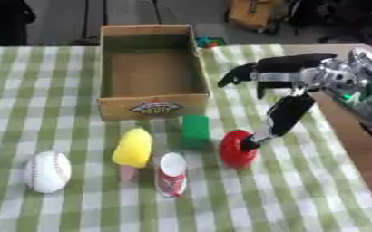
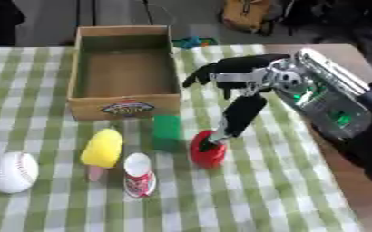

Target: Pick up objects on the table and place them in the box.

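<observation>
One cardboard box [image 1: 153, 72] sits at twelve o'clock on the checked cloth [image 1: 316, 199]. Five things lie below it: one baseball [image 1: 48, 171] at eight o'clock, one yellow ice lolly [image 1: 133, 149], one small cup [image 1: 172, 174], one green block [image 1: 195, 130] and one red thing [image 1: 235, 150]. The right hand [image 2: 235, 106] reaches down, one finger above the red thing, the others spread and grasping nothing.
</observation>
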